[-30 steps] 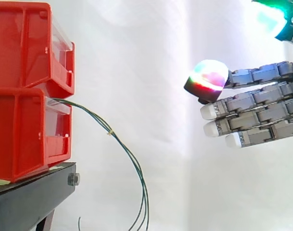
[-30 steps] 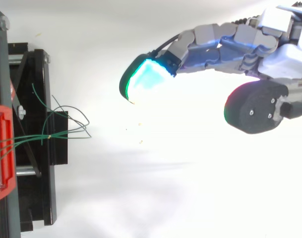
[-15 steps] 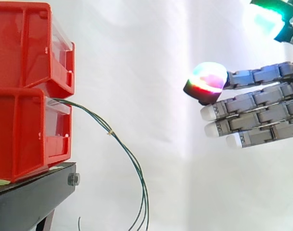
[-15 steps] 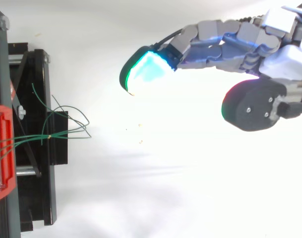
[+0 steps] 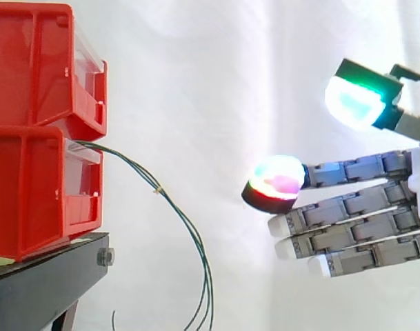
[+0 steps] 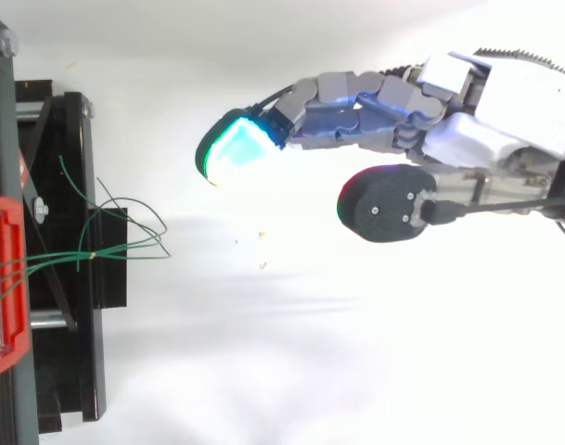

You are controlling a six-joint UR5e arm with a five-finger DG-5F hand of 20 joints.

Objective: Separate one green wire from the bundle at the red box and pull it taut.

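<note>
Two close cameras: one level at the side, one overhead.
The side view looks across toward the white curtain (image 5: pixel 196 69), with the stacked red bins (image 5: pixel 37 131) on the black stand (image 5: pixel 44 276) at left and the hand (image 5: pixel 361 221) entering at right. The top view looks straight down. Both share the bins' front, the green wires (image 5: pixel 157 189) and the hand.

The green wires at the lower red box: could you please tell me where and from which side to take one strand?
Probably just below the yellow tie, where the green wires spread apart as they droop from the red box; above it they run bunched. Come level from the side view's right, where the open hand faces them, and pinch the outermost strand.
</note>
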